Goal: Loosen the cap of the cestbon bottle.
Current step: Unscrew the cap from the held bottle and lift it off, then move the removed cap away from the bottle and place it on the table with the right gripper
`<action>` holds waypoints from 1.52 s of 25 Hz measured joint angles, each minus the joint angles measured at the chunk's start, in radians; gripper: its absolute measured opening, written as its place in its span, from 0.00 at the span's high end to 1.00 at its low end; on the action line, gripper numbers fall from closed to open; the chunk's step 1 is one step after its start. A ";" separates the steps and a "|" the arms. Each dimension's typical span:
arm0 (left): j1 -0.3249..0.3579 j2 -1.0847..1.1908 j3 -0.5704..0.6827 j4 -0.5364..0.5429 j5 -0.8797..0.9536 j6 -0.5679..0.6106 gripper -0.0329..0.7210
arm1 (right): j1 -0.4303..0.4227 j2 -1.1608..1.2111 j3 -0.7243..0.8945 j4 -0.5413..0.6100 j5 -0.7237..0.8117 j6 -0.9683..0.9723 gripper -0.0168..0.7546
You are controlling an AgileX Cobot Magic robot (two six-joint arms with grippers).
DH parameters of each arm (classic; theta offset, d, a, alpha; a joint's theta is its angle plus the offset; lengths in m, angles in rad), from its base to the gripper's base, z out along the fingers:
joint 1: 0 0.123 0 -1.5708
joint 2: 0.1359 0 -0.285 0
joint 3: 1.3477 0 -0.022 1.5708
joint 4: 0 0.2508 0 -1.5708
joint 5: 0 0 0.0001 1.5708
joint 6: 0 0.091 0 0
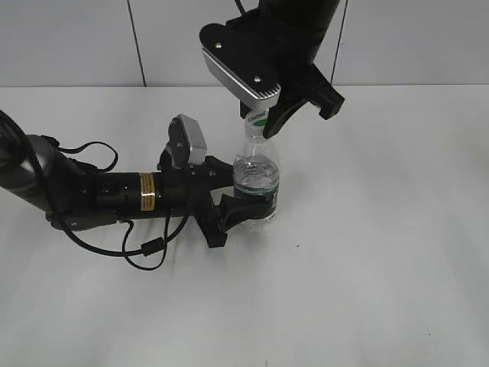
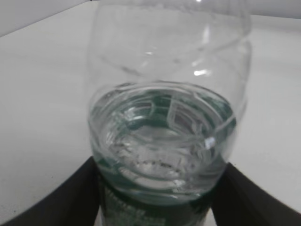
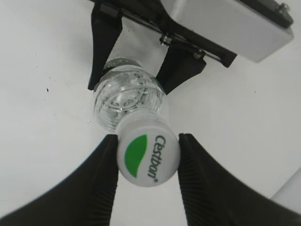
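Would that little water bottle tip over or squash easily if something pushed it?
Probably squashy: the cestbon bottle looks thin and clear. It seems only part full, so likely light. The left gripper clamps its base, so tipping looks unlikely now.

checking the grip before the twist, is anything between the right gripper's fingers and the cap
Nothing. In the right wrist view the right gripper's fingers sit directly against both sides of the cap.
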 joint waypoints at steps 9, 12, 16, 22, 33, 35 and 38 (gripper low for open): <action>0.002 -0.003 -0.001 0.038 0.011 -0.004 0.41 | 0.000 -0.001 -0.016 0.016 0.006 -0.308 0.59; 0.003 -0.003 -0.001 0.041 0.012 -0.004 0.41 | 0.000 -0.009 -0.016 0.016 0.006 -0.323 0.59; 0.003 -0.003 -0.003 0.043 0.012 -0.004 0.41 | 0.000 -0.037 -0.017 0.026 0.005 -0.321 0.59; 0.012 -0.003 -0.003 0.051 0.010 -0.004 0.41 | 0.000 -0.076 -0.019 0.027 0.005 0.082 0.59; 0.037 -0.003 -0.002 0.070 0.001 -0.010 0.41 | 0.000 -0.083 -0.019 -0.034 0.005 1.343 0.59; 0.037 -0.003 -0.002 0.070 0.001 -0.010 0.41 | 0.000 -0.083 -0.019 -0.056 0.005 1.519 0.59; 0.037 -0.003 -0.002 0.070 0.001 -0.010 0.41 | 0.000 -0.083 -0.019 -0.109 0.006 1.721 0.59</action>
